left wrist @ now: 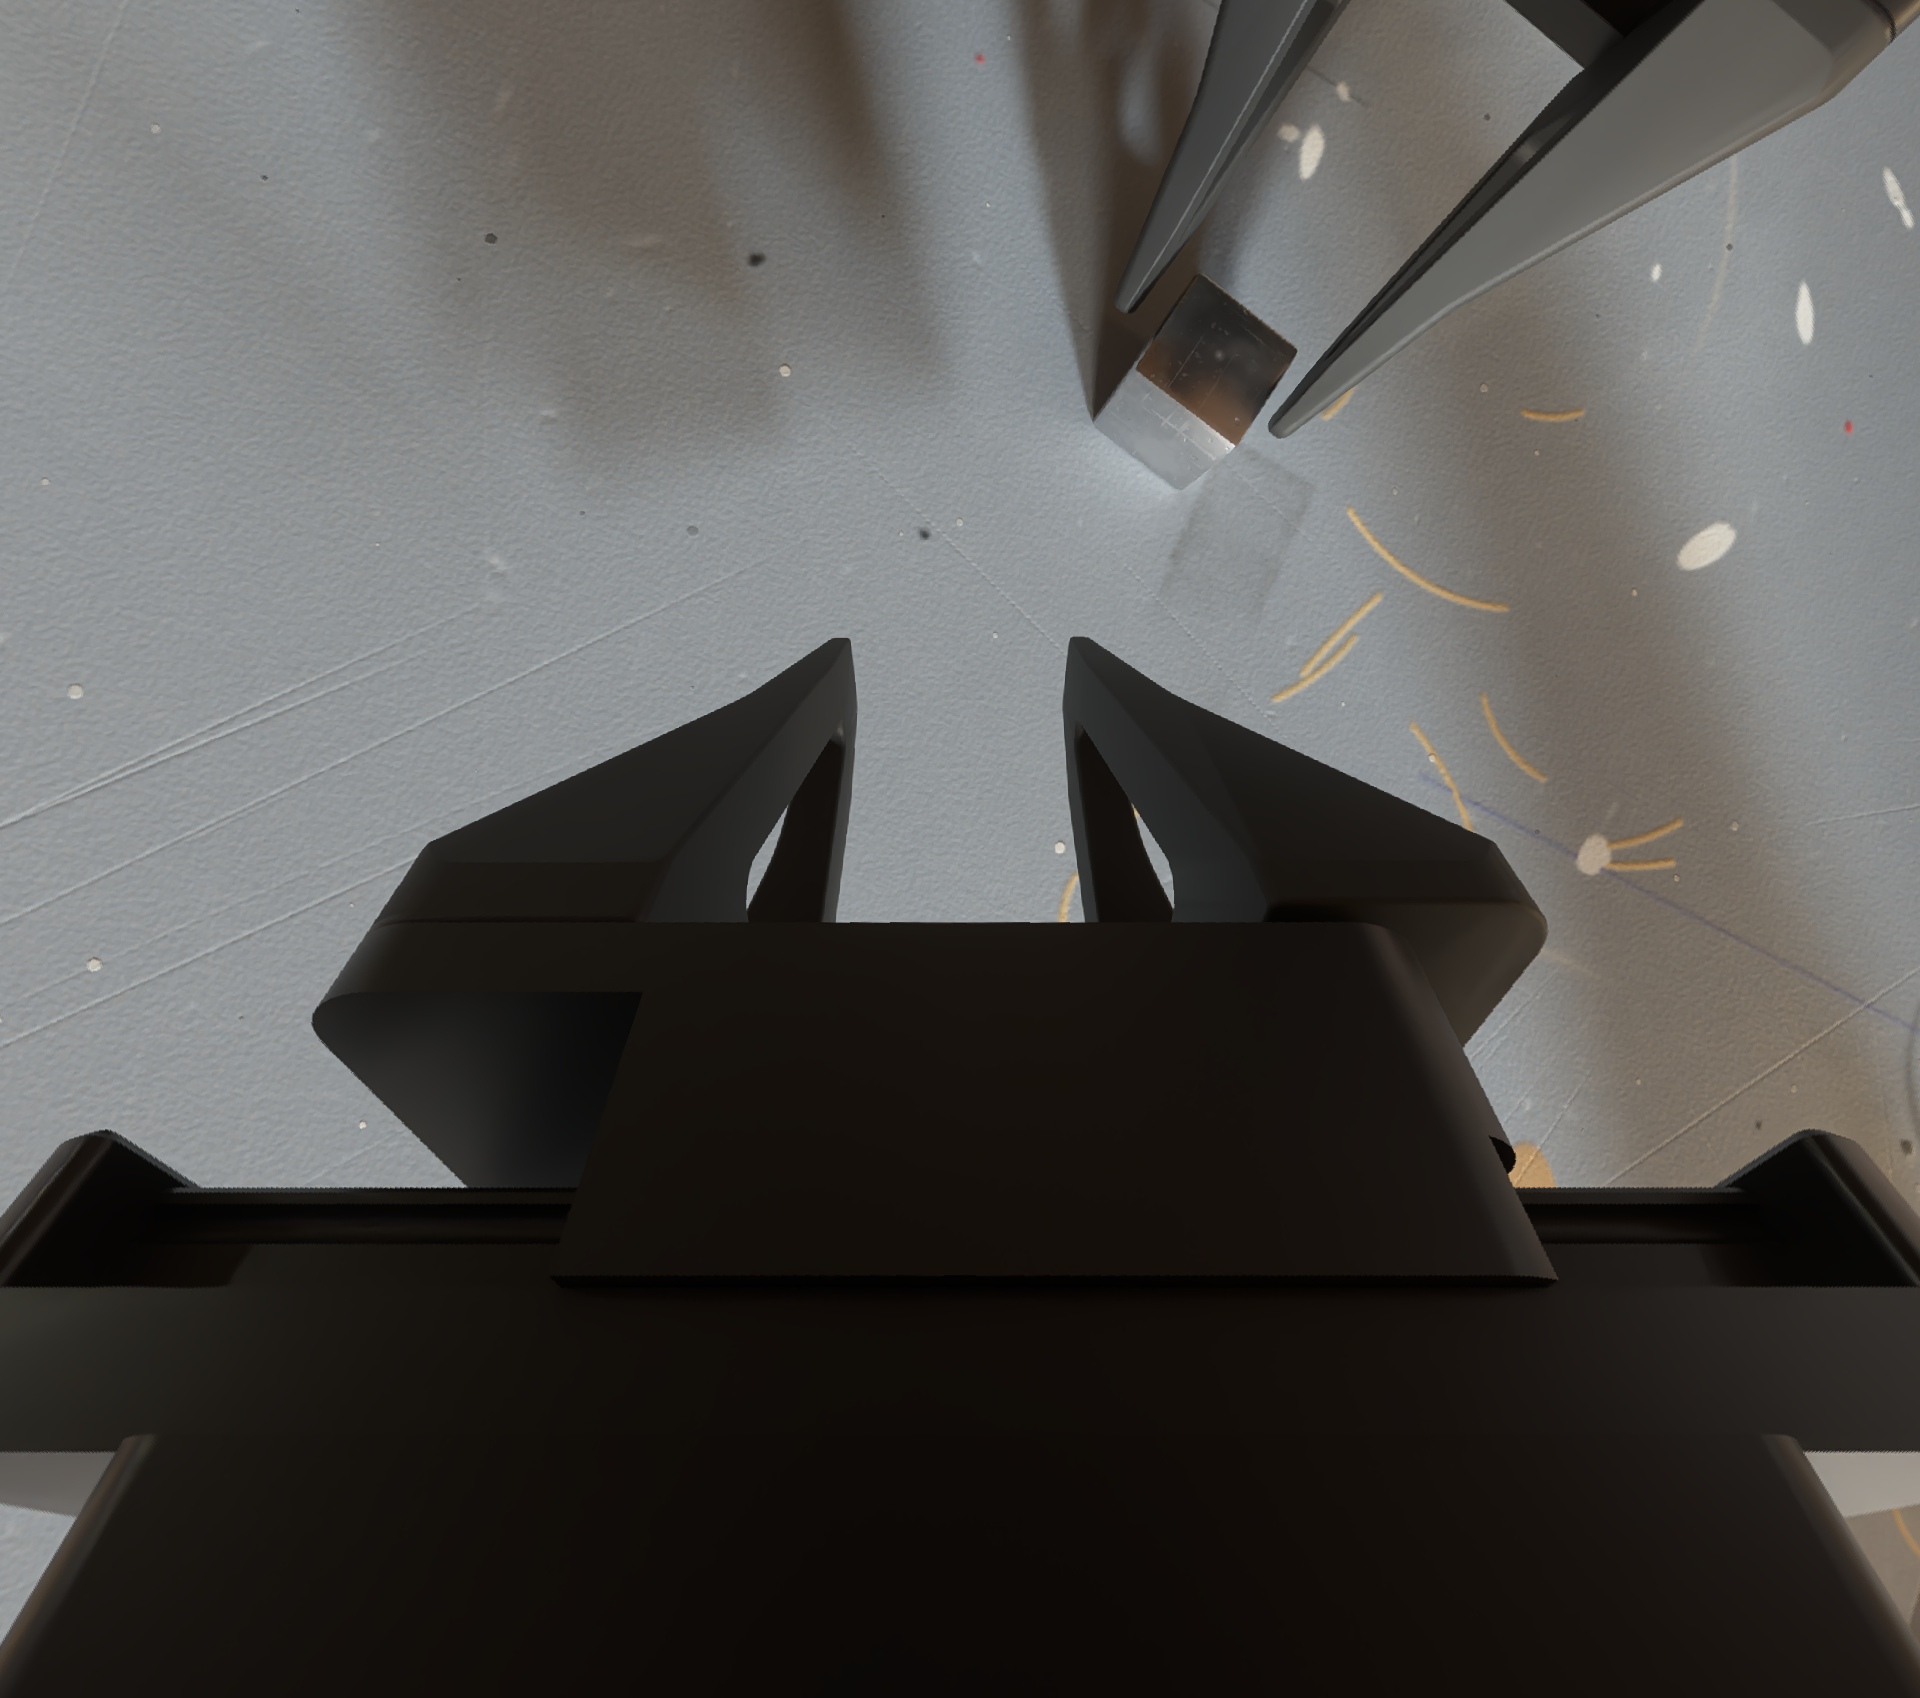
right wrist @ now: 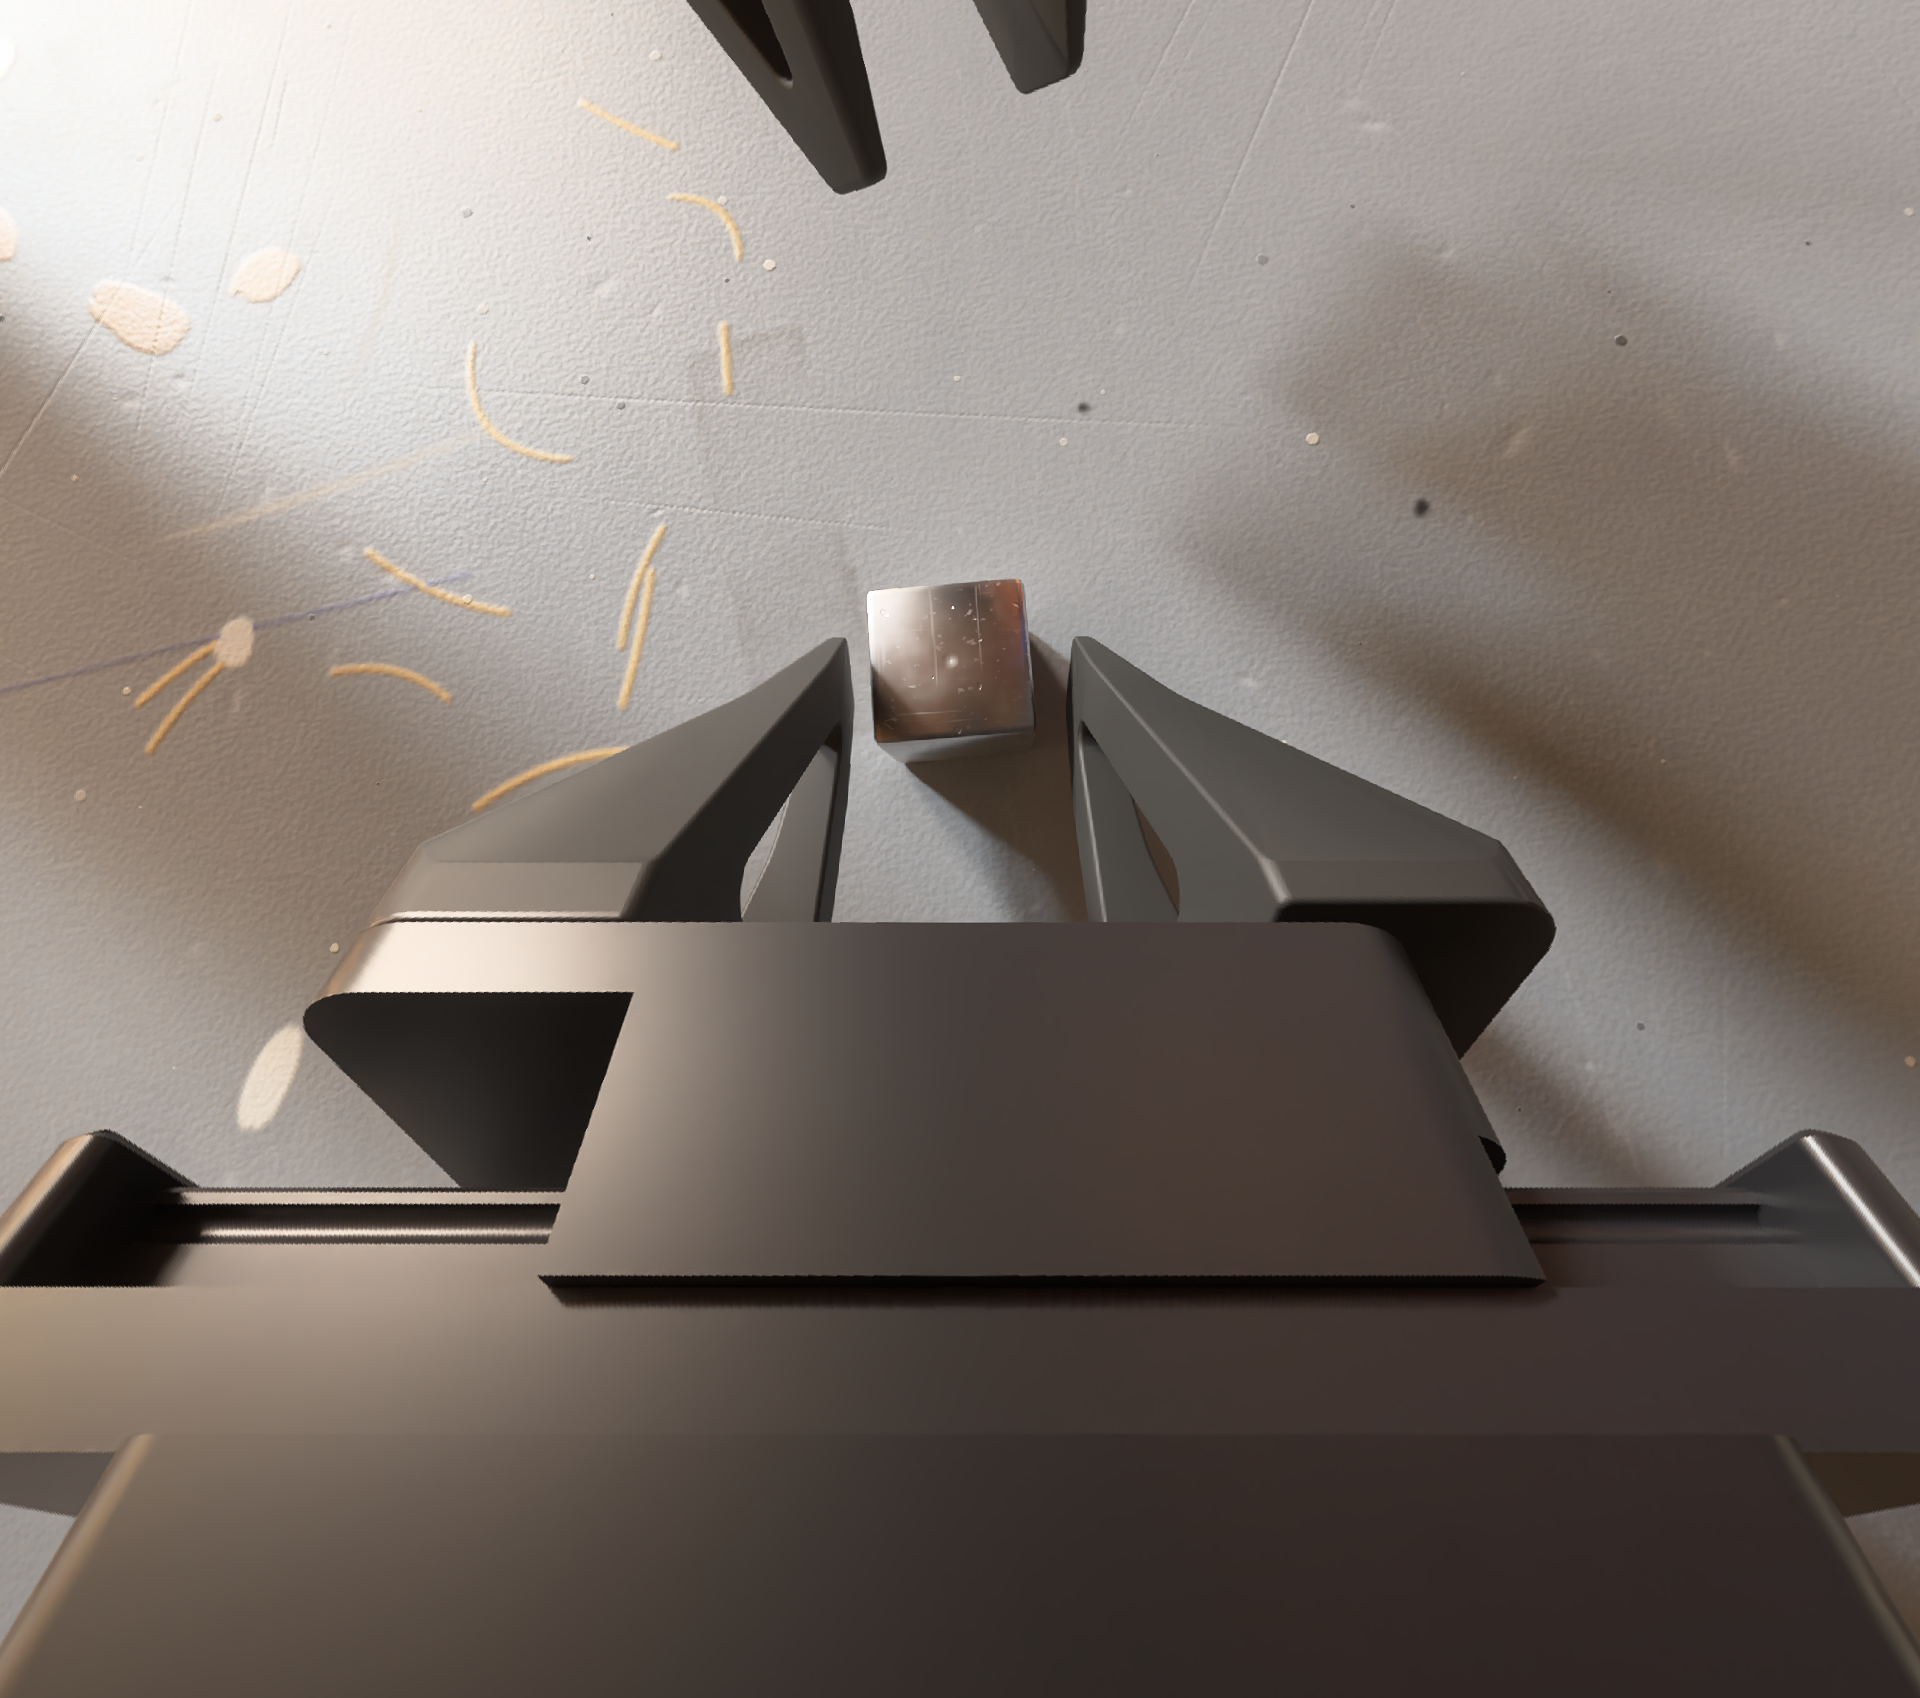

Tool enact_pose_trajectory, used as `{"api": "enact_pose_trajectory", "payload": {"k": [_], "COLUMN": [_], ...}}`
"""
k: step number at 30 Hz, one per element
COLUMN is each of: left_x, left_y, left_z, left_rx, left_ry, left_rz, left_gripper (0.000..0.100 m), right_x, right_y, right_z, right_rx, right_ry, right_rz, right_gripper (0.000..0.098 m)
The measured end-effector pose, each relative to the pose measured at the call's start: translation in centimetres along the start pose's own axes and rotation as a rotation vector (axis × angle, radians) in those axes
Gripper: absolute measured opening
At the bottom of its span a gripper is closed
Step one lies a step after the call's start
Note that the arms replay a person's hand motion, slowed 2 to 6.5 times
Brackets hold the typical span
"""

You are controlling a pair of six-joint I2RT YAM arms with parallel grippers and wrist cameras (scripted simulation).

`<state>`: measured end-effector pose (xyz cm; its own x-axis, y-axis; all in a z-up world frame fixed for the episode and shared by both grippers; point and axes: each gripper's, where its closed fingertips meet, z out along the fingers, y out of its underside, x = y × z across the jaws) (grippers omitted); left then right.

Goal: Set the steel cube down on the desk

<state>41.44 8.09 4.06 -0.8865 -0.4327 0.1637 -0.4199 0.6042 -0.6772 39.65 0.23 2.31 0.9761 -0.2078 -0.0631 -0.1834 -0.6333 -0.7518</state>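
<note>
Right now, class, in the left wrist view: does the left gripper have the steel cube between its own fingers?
No: the left gripper is empty, with bare desk between its fingertips, while the steel cube sits between the right gripper fingers farther off.

The cube [right wrist: 951,672] is polished silver steel with faint scuffs and a dark, brownish reflection on top. The desk [left wrist: 520,505] is pale blue-grey — speckled with white and dark dots, cream blotches, curved tan strokes, fine scratches and a thin blue line. Both grippers [left wrist: 959,661] [right wrist: 959,661] are matte black — charcoal where light catches them.
</note>
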Motion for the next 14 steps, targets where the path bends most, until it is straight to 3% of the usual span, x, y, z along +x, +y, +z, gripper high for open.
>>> {"api": "enact_pose_trajectory", "payload": {"k": [14], "left_x": [0.27], "left_y": [0.41], "left_z": [-0.31], "left_rx": [0.007], "left_ry": [-0.018], "left_rz": [0.014], "left_gripper": [0.033], "right_x": [-0.19], "right_y": [-0.42], "right_z": [-0.19], "right_rx": [0.008], "right_ry": [0.033], "right_rz": [0.006], "right_gripper": [0.0342]}}
